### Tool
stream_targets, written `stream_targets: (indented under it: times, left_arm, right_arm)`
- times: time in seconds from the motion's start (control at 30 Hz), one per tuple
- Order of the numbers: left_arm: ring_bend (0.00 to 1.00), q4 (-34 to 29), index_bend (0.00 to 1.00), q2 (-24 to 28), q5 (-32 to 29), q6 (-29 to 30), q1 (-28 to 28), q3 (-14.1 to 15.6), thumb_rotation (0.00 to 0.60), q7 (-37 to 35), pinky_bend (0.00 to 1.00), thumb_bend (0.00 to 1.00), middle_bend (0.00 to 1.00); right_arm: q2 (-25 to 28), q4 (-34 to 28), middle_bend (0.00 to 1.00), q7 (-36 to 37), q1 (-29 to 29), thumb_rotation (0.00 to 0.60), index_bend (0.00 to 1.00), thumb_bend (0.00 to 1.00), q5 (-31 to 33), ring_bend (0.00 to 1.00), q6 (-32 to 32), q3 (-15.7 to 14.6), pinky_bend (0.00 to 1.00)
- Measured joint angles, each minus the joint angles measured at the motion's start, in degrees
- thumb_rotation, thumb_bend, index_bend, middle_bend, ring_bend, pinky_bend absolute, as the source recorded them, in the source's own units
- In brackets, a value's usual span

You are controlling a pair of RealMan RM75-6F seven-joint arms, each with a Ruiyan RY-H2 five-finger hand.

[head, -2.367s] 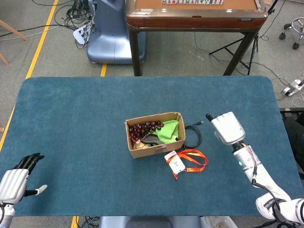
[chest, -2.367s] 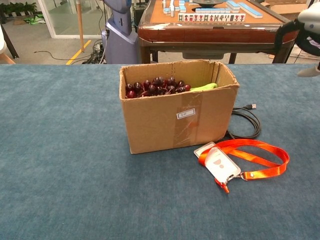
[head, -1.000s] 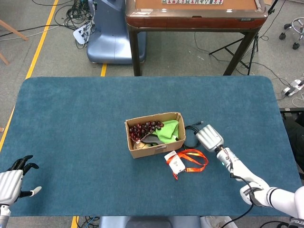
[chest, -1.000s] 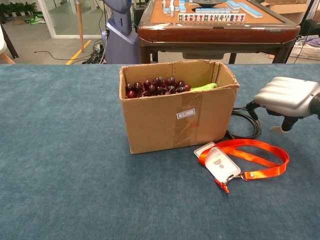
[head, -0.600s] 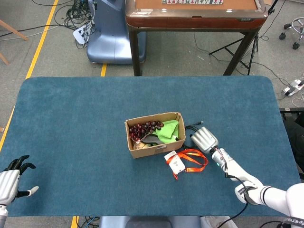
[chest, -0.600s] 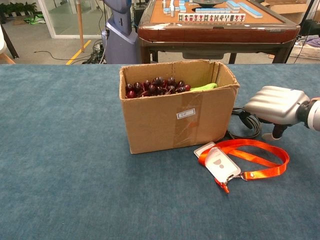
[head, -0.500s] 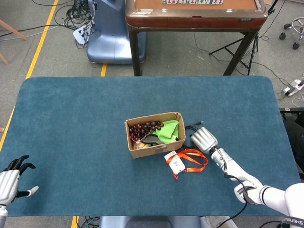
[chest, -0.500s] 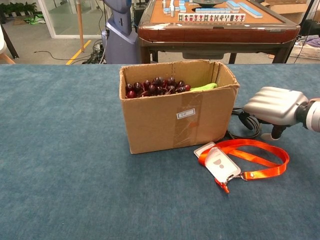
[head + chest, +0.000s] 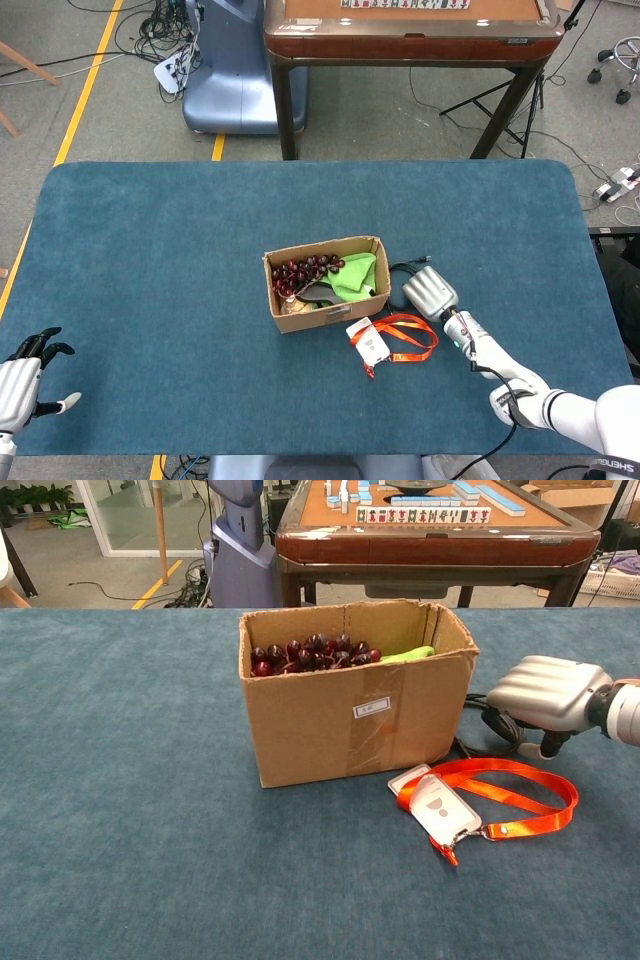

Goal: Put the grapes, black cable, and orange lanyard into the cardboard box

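Note:
The cardboard box (image 9: 330, 308) (image 9: 350, 720) stands open mid-table with the dark red grapes (image 9: 303, 270) (image 9: 310, 652) inside at its left end. To the box's right lies the black cable (image 9: 398, 269) (image 9: 500, 730), mostly covered by my right hand (image 9: 428, 292) (image 9: 548, 692), which rests low on it with fingers curled down around the coil. The orange lanyard (image 9: 408, 338) (image 9: 515, 785) with its white card holder (image 9: 438, 805) lies on the cloth just in front of the box and that hand. My left hand (image 9: 20, 385) is open at the table's near left edge.
A green item (image 9: 357, 275) (image 9: 405, 654) fills the right end of the box. Beyond the far edge of the blue tablecloth stand a wooden mahjong table (image 9: 410, 30) and a blue machine base (image 9: 235, 80).
My right hand came down from above the table onto the cable and its fingers curled in on the coil, bunching it slightly. My left hand shifted slightly to the left.

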Motion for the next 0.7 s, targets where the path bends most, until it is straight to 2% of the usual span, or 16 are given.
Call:
stream_targets:
  times: [0.23, 0.7]
  left_arm:
    - [0.15, 0.1, 0.35, 0.0, 0.1, 0.0, 0.0, 0.0, 0.600, 0.0, 0.36, 0.01, 0.15]
    - [0.15, 0.4, 0.34, -0.3, 0.7, -0.4, -0.4, 0.0, 0.600, -0.1, 0.36, 0.01, 0.15]
  right_arm:
    - [2.6, -3.9, 1.00, 0.5, -0.6, 0.600, 0.72, 0.43, -0.7, 1.00, 2.9, 0.5, 1.00]
    - [15.3, -22.1, 1.00, -3.7, -3.5, 0.600, 0.72, 0.43, -1.8, 1.00, 13.3, 3.4, 1.00]
